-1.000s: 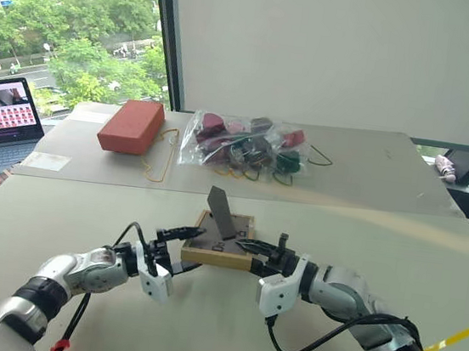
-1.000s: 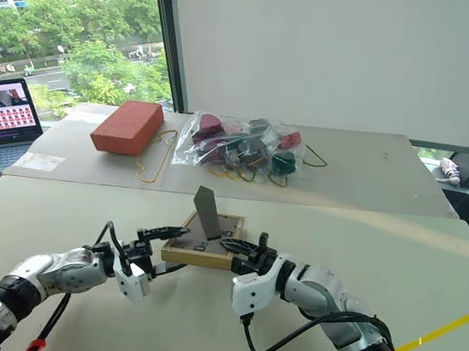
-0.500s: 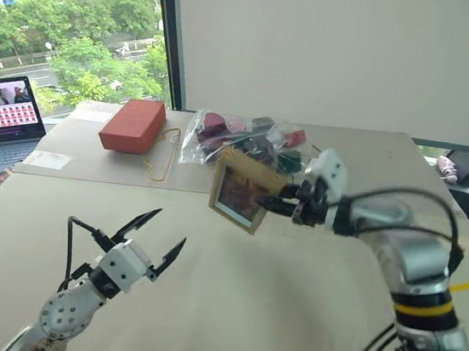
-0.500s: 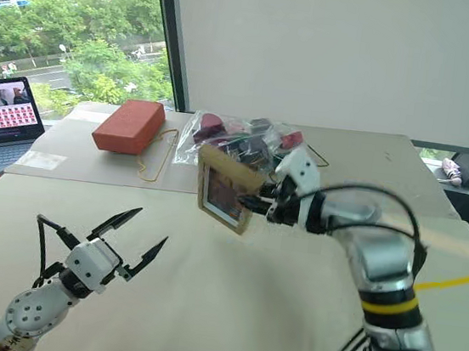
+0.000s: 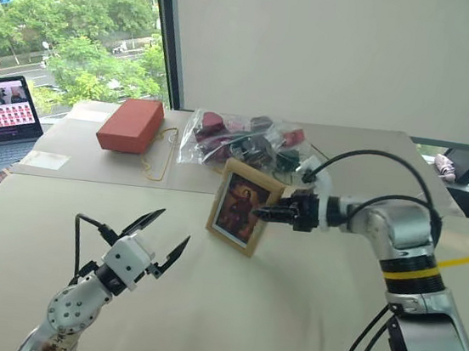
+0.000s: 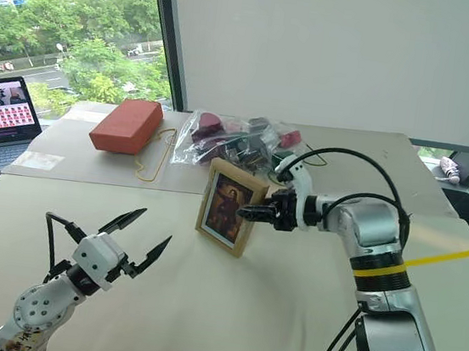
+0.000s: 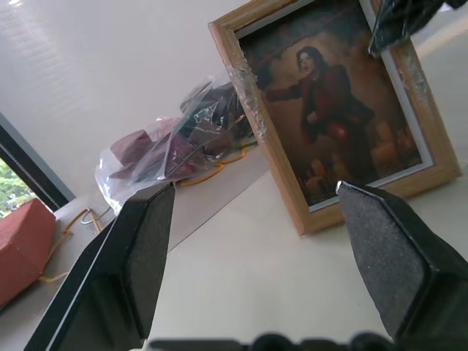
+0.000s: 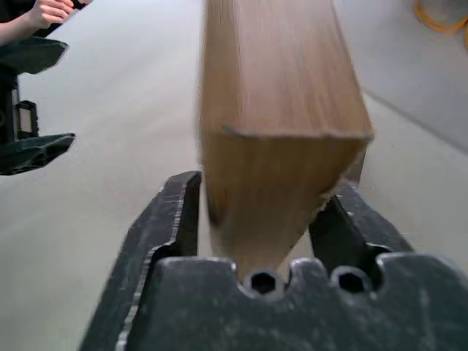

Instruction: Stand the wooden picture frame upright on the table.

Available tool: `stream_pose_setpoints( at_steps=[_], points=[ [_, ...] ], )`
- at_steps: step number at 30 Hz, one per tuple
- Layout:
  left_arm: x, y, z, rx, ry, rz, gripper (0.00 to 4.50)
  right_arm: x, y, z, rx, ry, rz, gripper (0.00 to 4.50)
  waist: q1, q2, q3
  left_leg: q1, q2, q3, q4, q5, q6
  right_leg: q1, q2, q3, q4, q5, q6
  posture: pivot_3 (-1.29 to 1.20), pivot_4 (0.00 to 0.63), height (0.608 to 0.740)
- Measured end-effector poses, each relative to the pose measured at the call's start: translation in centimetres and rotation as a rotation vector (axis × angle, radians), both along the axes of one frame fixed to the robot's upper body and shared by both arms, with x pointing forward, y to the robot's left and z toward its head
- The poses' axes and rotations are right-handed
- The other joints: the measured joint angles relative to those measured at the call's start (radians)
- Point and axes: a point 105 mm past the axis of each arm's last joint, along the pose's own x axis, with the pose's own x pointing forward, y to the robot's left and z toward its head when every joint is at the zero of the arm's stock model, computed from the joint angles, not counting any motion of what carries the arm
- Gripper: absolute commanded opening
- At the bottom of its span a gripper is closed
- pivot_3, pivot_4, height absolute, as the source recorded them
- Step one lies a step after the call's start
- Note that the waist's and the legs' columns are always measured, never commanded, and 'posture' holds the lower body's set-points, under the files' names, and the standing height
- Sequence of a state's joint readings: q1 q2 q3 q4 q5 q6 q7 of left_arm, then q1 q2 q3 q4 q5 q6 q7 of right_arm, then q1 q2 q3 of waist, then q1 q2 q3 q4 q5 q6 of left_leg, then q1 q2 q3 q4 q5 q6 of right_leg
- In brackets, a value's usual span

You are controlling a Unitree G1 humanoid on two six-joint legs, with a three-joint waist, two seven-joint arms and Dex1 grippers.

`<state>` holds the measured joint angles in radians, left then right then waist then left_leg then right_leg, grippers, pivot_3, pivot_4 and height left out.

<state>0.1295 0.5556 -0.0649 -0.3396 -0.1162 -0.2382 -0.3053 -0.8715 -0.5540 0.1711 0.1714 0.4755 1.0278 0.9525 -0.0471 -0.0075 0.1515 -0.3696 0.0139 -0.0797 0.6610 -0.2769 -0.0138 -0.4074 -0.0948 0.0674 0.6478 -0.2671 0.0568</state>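
Right claw (image 6: 251,213) is letting go of the frame (image 6: 227,206) at picture centre, upright on the worktop (image 6: 285,319); left claw (image 6: 136,238) gapes empty. Releasing unevenly could topple it.

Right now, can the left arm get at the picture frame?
Probably yes. The left gripper is open, facing the picture frame, with only bare table between; the right gripper is open around the far edge.
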Motion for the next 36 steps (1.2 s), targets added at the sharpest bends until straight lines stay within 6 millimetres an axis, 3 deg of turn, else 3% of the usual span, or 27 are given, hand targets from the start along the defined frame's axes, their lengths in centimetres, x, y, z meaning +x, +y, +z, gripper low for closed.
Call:
stream_pose_setpoints(
  at_steps=[2, 6, 11, 17, 19, 22, 25, 29, 36],
  points=[
    [0.0, 0.0, 0.0, -0.002, 0.001, -0.003, 3.82, 0.0, -0.1, 0.2, 0.007, -0.003, -0.003, 4.48, 0.002, 0.0, 0.0, 0.0, 0.0, 0.0, 0.0, 0.0, 0.0, -0.001, 0.0, 0.0, 0.0, 0.0, 0.0, 0.0, 0.15, 0.74],
    [0.0, -0.2, 0.0, -0.01, 0.006, -0.016, 3.82, -0.1, -1.2, 1.2, 0.033, -0.014, -0.033, 4.48, 0.004, 0.0, 0.0, -0.001, 0.0, 0.0, 0.0, 0.0, 0.0, -0.001, 0.0, 0.0, 0.0, 0.0, 0.0, 0.0, 0.15, 0.74],
    [0.2, 0.3, 0.0, -0.013, 0.018, 0.006, 3.82, -1.4, -5.0, 2.2, 0.057, -0.014, -0.138, 4.48, 0.011, 0.0, 0.0, -0.002, 0.0, 0.0, 0.0, 0.0, 0.0, 0.0, -0.001, 0.0, -0.001, 0.0, 0.0, 0.0, 0.15, 0.74],
    [0.9, 2.0, -1.7, -0.136, 0.183, 0.121, 3.82, -5.6, -8.2, 0.9, 0.048, -0.001, -0.249, 4.48, 0.009, -0.001, 0.001, -0.002, 0.0, 0.0, 0.0, -0.001, 0.002, 0.001, 0.0, 0.0, -0.001, 0.0, 0.0, 0.0, 0.15, 0.74],
    [1.3, 2.6, -2.3, -0.23, 0.258, 0.188, 3.82, -6.4, -7.6, -0.5, 0.016, -0.029, -0.302, 4.48, 0.005, -0.002, 0.001, -0.001, 0.0, 0.0, 0.0, -0.001, 0.002, 0.002, 0.001, 0.0, -0.001, 0.0, 0.0, 0.0, 0.15, 0.74],
    [1.9, 2.5, -2.6, -0.305, 0.335, 0.222, 3.82, -5.7, -7.0, -3.1, -0.034, -0.12, -0.538, 4.48, 0.0, -0.002, 0.001, 0.0, 0.0, 0.0, 0.0, 0.0, 0.0, 0.001, 0.001, 0.0, 0.0, 0.0, 0.0, 0.0, 0.15, 0.74],
    [2.2, 2.2, -2.1, -0.361, 0.355, 0.239, 3.82, -5.6, -7.7, -3.6, -0.086, -0.293, -0.789, 4.48, 0.006, -0.002, 0.001, -0.001, -0.001, -0.001, 0.0, 0.001, -0.001, 0.001, 0.0, 0.0, 0.0, 0.0, 0.0, 0.0, 0.15, 0.74],
    [2.3, 3.4, -2.0, -0.396, 0.35, 0.322, 3.82, -7.1, -8.9, -3.4, -0.057, -0.501, -1.09, 4.48, 0.008, -0.002, 0.001, 0.0, 0.0, -0.001, -0.001, 0.001, -0.003, 0.0, 0.0, 0.0, -0.001, 0.0, 0.0, 0.0, 0.15, 0.74],
    [3.3, 3.4, -2.0, -0.419, 0.334, 0.362, 3.82, -7.1, -7.1, -4.8, -0.066, -0.588, -1.101, 4.48, -0.001, -0.002, 0.001, 0.002, 0.0, -0.001, -0.001, 0.002, -0.007, 0.002, 0.001, 0.001, -0.001, 0.001, -0.001, 0.0, 0.15, 0.74]
  ],
)
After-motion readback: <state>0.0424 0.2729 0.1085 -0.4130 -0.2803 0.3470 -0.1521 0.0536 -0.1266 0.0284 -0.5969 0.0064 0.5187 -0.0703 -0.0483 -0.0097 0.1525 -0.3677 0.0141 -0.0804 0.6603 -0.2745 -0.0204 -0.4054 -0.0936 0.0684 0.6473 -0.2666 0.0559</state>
